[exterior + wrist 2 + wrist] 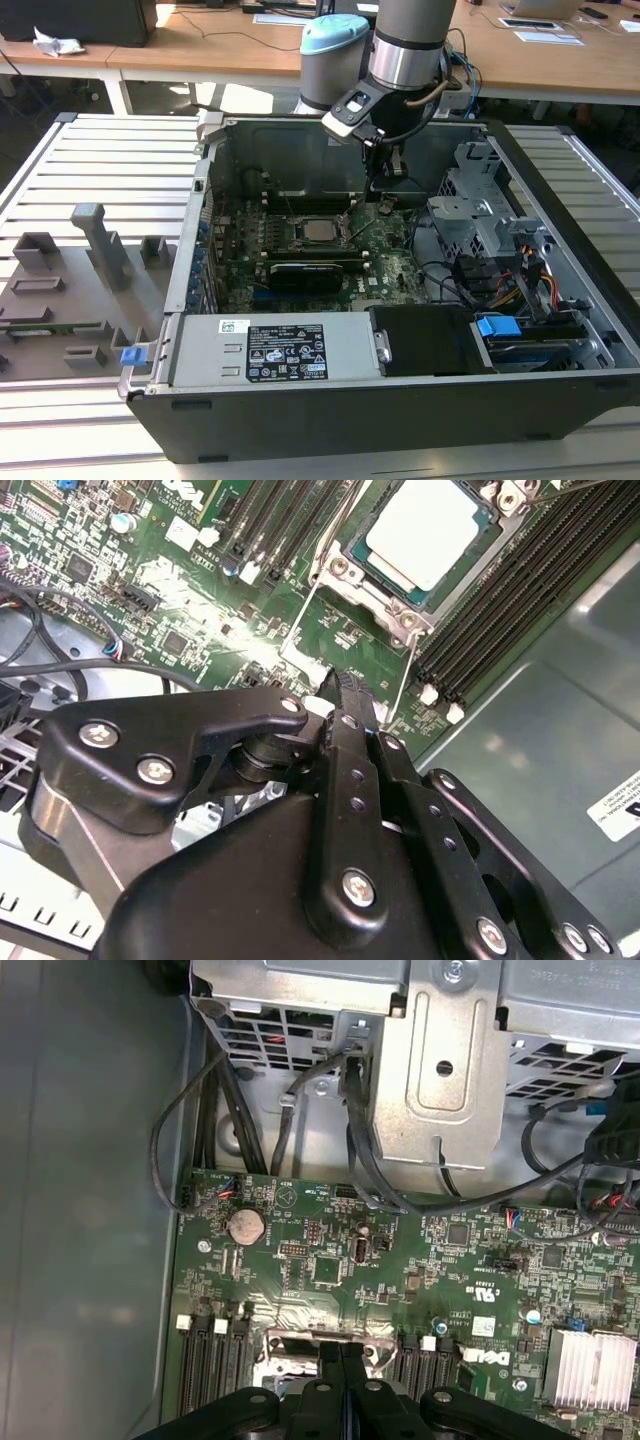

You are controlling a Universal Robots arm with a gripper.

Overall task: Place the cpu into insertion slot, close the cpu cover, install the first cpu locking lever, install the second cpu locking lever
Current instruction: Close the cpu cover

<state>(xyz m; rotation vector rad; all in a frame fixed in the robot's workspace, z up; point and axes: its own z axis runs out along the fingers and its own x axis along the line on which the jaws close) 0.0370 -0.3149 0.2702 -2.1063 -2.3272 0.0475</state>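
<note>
Gripper point(338, 680) w/ fingers pressed together, nr cpu point(430, 530) seated in insertion slot point(352, 580)

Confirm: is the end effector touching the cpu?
Apart. In the second wrist view the end effector sits short of the cpu, with green board showing between them.

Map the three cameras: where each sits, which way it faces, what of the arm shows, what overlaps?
Exterior view: off the arm, high beside the open computer case, looking down into it; arm and hand show.
Second wrist view: at the wrist, looking past the shut hand at the motherboard and cpu.
First wrist view: at the wrist, looking over the hand at motherboard and drive cage.
Shared: all three show hand and motherboard.
</note>
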